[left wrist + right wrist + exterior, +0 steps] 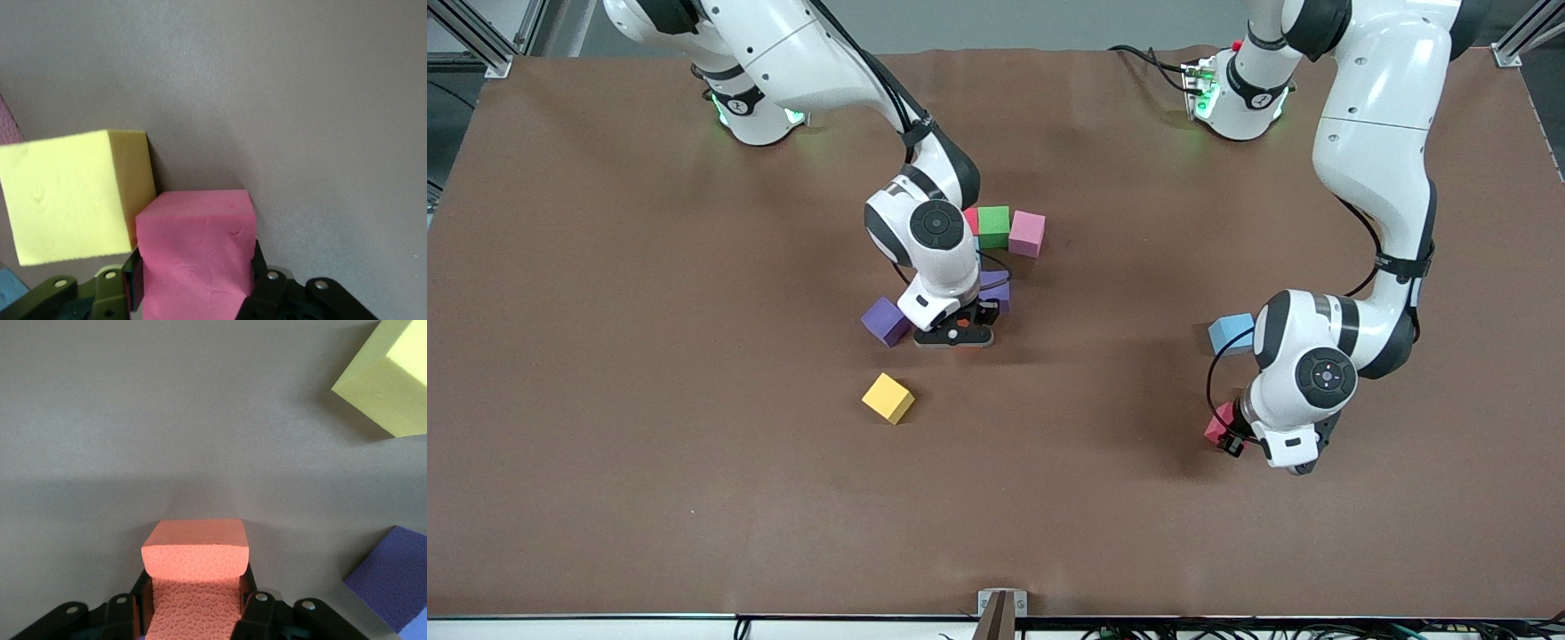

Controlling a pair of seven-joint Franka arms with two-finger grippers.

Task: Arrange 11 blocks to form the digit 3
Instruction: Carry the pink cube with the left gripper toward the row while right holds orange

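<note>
Two tools work at once: my right tool (953, 335) grips an orange block (195, 570) low beside the purple blocks (886, 321) mid-counter; my left tool (1240, 437) pinches a pink block (197, 257) toward its end. I should lift pink straight up, clear of the yellow block (77, 193) alongside.

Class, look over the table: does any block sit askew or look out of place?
The yellow block lies alone, turned cornerwise, nearer the front camera than the green block and pink block, which sit side by side. Nothing looks damaged.
</note>
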